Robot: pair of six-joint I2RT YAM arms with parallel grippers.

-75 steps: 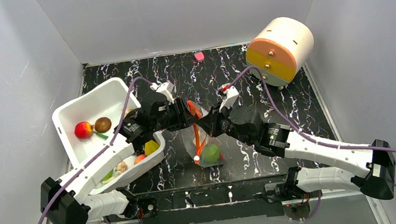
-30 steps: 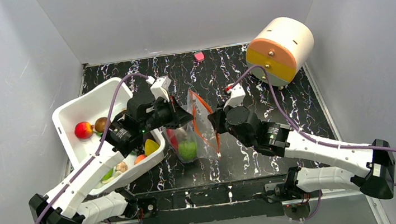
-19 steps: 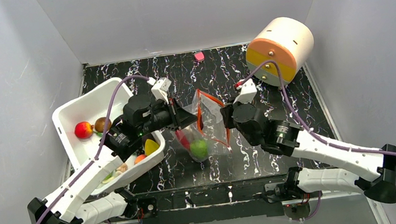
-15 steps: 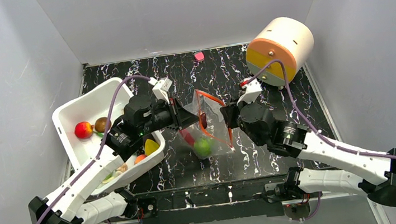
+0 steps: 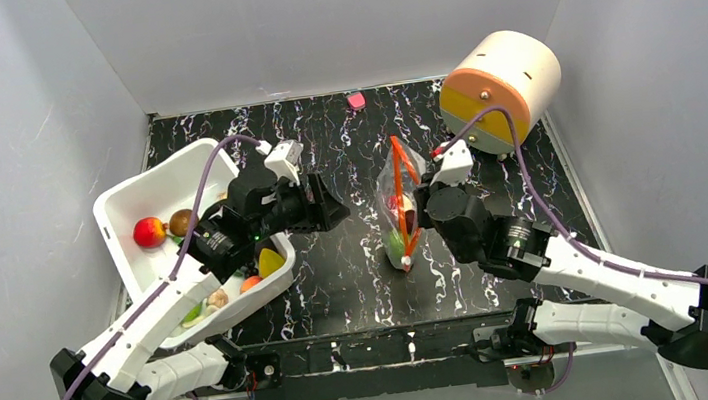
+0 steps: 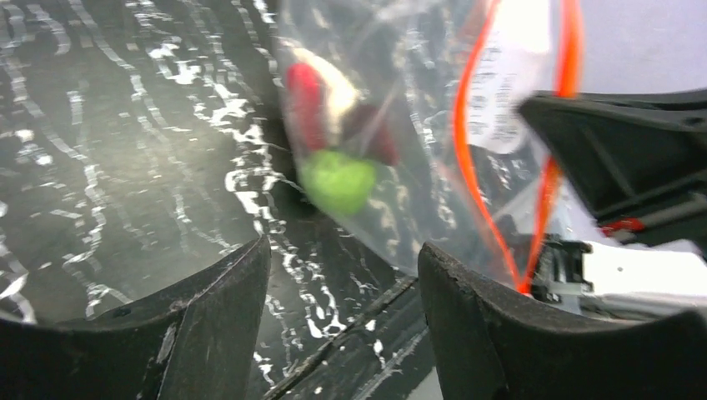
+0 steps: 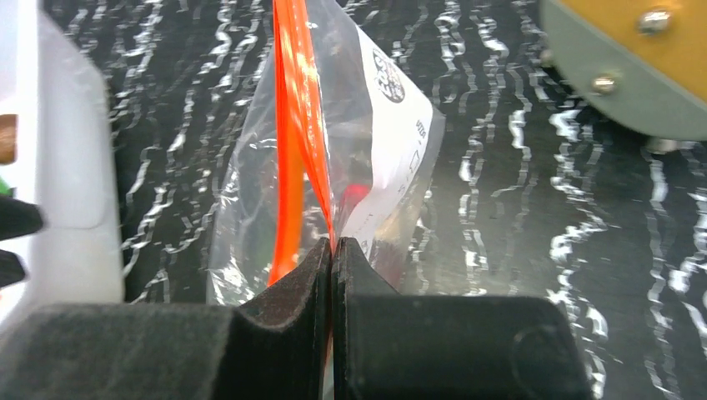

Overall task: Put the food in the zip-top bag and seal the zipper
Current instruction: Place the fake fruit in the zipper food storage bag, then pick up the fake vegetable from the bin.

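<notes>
**Bag in right gripper (image 7: 332, 250); left gripper (image 6: 342, 321) empty**

The right gripper's fingers are pressed together on the zipper (image 7: 290, 125), and the zip-top bag (image 7: 250, 183) hangs from them. Low in the bag are 1 green round fruit (image 6: 338, 179) and 2 blurred red pieces. The left gripper's fingers are spread with nothing between them, and the bag is just ahead. The white tub (image 5: 119, 202), on that gripper's side away from the bag, holds 1 red apple (image 5: 147, 232) and several smaller pieces.

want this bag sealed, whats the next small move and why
Probably bring the open left gripper over to pinch the zip-top bag at the far end of its zipper. Only the right gripper holds the bag, shut on the orange strip, with the green fruit inside. The left gripper holds nothing and is apart from the bag.
</notes>
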